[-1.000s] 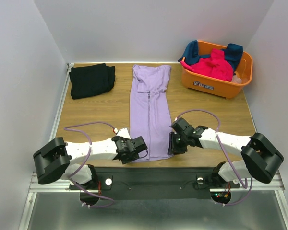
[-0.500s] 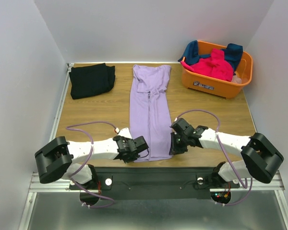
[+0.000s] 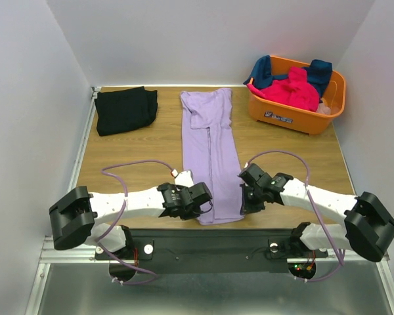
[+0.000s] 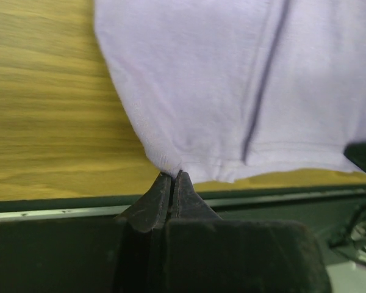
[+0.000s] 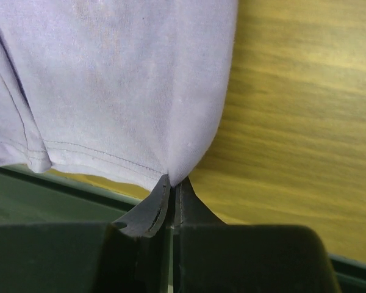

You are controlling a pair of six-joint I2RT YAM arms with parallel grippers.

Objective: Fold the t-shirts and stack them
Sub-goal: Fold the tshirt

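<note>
A lavender t-shirt (image 3: pixel 210 147), folded into a long strip, runs from the back of the table to the front edge. My left gripper (image 3: pixel 202 197) is shut on its near left hem corner (image 4: pixel 171 166). My right gripper (image 3: pixel 245 198) is shut on the near right hem corner (image 5: pixel 177 174). A folded black t-shirt (image 3: pixel 124 109) lies at the back left. Hot-pink (image 3: pixel 290 89) and dark teal-blue (image 3: pixel 318 71) t-shirts are piled in the basket.
The orange plastic basket (image 3: pixel 280 113) stands at the back right. The table's front edge (image 4: pixel 61 212) and the black base rail (image 3: pixel 210 246) lie just under both grippers. White walls close in the table on three sides.
Both grippers have shut on the lavender shirt's near hem corners. The near end of the shirt and both wrists have shifted slightly to the right.
</note>
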